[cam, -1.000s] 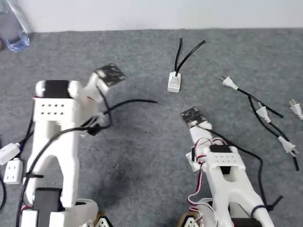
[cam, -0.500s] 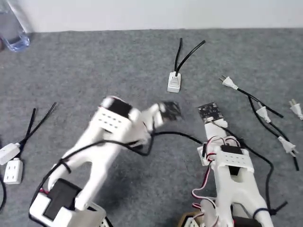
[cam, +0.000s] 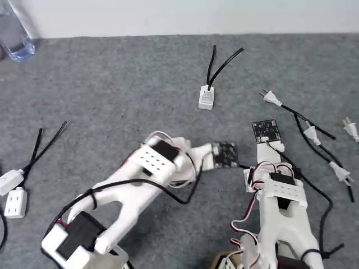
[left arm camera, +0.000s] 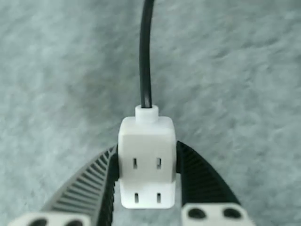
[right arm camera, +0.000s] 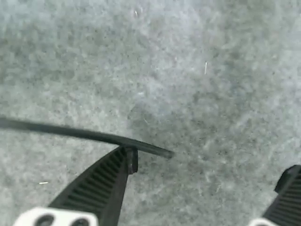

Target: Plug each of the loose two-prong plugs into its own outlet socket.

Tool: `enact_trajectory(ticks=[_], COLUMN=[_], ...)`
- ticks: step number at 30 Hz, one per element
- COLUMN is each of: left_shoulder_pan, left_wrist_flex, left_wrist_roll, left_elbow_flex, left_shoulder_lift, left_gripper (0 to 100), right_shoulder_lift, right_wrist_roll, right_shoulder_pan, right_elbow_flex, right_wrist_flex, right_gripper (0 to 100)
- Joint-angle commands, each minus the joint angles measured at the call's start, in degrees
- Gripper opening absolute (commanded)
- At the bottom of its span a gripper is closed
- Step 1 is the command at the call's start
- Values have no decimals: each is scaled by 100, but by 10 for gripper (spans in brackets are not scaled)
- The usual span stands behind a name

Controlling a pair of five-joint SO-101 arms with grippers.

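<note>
Grey table: left gripper, fingers clenched on a socket, the placing step, seemingly; right gripper, fingers spread, empty. Next, probably: grab a plug beyond that socket.

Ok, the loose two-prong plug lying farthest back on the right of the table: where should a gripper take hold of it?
I'd grip the two-prong plug by its white body, fingers across its sides, coming from above. It lies flat, prongs pointing away from its black cord, so a hold behind the prongs should leave them free for the outlet socket in the left gripper.
</note>
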Motion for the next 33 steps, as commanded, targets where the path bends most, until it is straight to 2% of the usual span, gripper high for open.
enact_trajectory(ticks=[1, 7, 13, 17, 21, 29, 33], left_shoulder_pan=[290, 290, 299, 290, 308, 299, 299], left_wrist_flex=[-123, -26, 730, 1073, 1081, 1099, 1635], left_wrist_roll=[-18, -18, -9, 431, 475, 484, 510], left_elbow_flex=[-48, -523, -1121, -1411, -1464, -1543, -2158], left_shoulder_lift=[273, 1011, 1222, 1222, 1222, 1213, 1213], left_gripper=[15, 15, 36, 192, 311, 317, 317], right_shoulder_lift=[-163, -163, -163, -163, -163, -163, -163], right_wrist_roll=[-53, -53, -53, -53, -53, -53, -53], right_shoulder_pan=[48, 48, 48, 40, 40, 40, 57], right_elbow_flex=[-176, -176, -176, -176, -176, -176, -176], right_wrist_flex=[-92, -92, -92, -92, -92, -92, -92], right_gripper=[439, 439, 439, 439, 439, 439, 439])
